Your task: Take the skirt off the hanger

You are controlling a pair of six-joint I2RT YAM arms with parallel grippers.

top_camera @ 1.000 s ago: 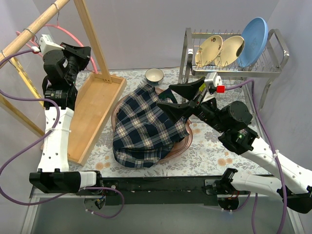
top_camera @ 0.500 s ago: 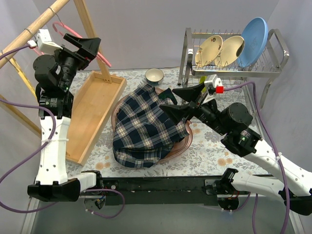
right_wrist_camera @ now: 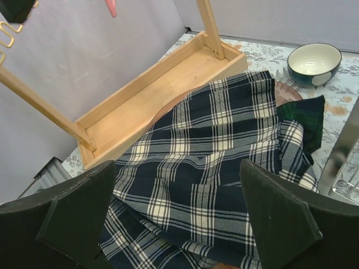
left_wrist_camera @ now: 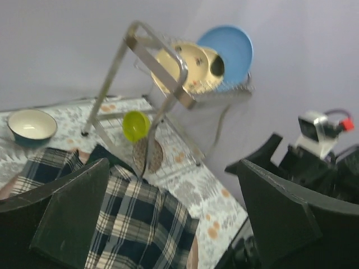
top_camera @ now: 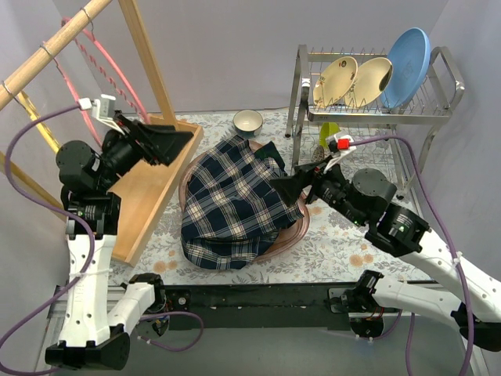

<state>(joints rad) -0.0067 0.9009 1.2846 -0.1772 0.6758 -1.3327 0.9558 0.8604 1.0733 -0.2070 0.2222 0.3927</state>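
floral table cloth (top_camera: 337,243) fills the work area, with a wooden tray (top_camera: 145,192) on the left and a dish rack (top_camera: 368,110) at the back right.

1. change. one second ago the left gripper (top_camera: 178,147) is raised beside the wooden rail (top_camera: 55,43), close to the pink hanger (top_camera: 119,78). now we see it moved over the wooden tray, pointing toward the table centre. the right gripper (top_camera: 282,186) has drawn back a little from above the cloth and sits lower.

2. meaning. the hanger now hangs bare on the rail, close to the left arm. the skirt (top_camera: 235,204) lies in a loose heap on the round brown tray (top_camera: 301,227) at the table centre. we judge the removal done (only retreat or tidying appears to remain).

3. left hand. its fingers (left_wrist_camera: 73,213) stand spread wide in the left wrist view. nothing lies between them and nothing touches them; the skirt shows below and beyond.

4. right hand. its fingers (right_wrist_camera: 280,224) are likewise spread wide. the plaid cloth lies beneath the gap, but we see no contact and no pinch.
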